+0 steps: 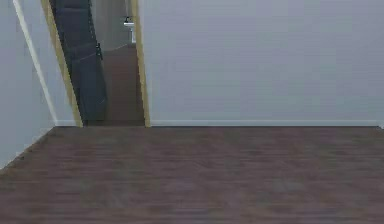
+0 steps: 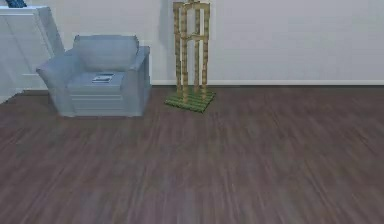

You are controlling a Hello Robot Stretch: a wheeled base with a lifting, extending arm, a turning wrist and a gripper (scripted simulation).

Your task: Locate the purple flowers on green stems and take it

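Observation:
A light wooden lattice stand (image 2: pixel 190 50) rises from a green base (image 2: pixel 190 100) against the far wall in the arm side view, just right of a grey-blue armchair (image 2: pixel 98 75). A small flat item (image 2: pixel 101 79) lies on the armchair's seat; I cannot tell what it is.
In the forward view an open doorway (image 1: pixel 118 70) with a tan frame and a dark door (image 1: pixel 80 55) swung inward leads to a further room. Pale walls close the room. Dark wood floor (image 2: pixel 200 170) stretches wide. A white cabinet (image 2: pixel 25 45) stands at the arm side view's left.

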